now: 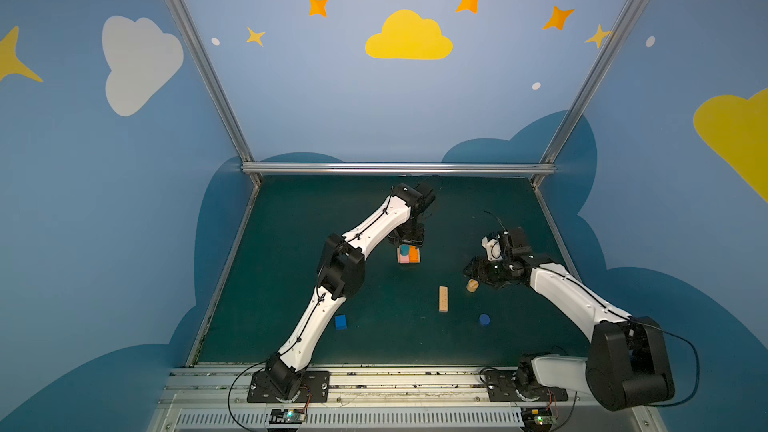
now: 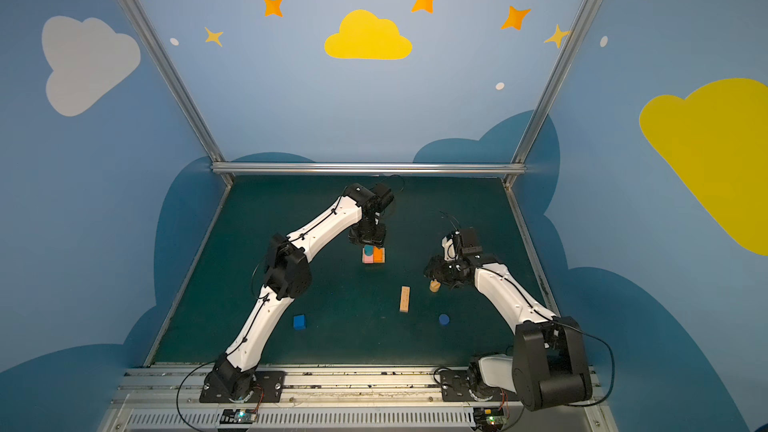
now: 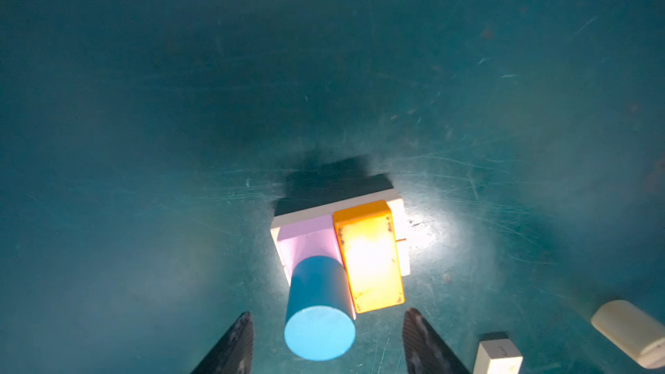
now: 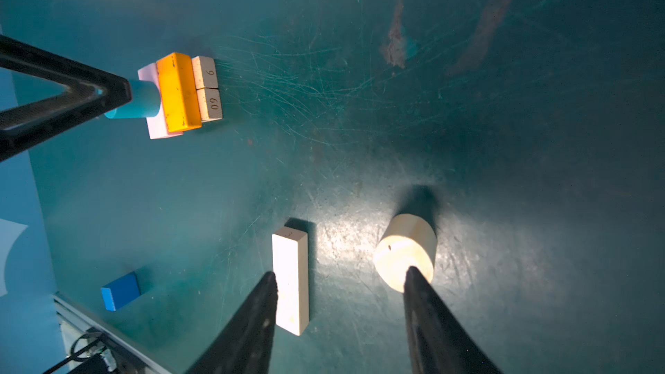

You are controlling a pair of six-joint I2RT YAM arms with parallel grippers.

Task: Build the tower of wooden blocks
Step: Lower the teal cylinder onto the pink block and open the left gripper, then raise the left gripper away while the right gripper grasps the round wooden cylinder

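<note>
Scuffed dark-green mat (image 1: 291, 284) carries the tower (image 1: 408, 257): smooth teal wooden cylinder (image 3: 318, 314) upright on matte pink bar (image 3: 306, 242) beside chipped orange bar (image 3: 370, 257), 11 o'clock from loose tan wood bar (image 1: 443, 299). Left gripper (image 3: 328, 314) straddles the cylinder, spread, untouching; right gripper (image 4: 340, 272) spread, empty.

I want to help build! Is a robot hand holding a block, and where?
Nothing held. Left gripper open around teal cylinder; right gripper open near tan cylinder.

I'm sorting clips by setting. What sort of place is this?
Probably a robot lab cell dressed as a playroom: a left arm and a right arm bolted to a metal rail beside a green table, blue walls painted with a yellow cloud, and a half-built block tower.
</note>
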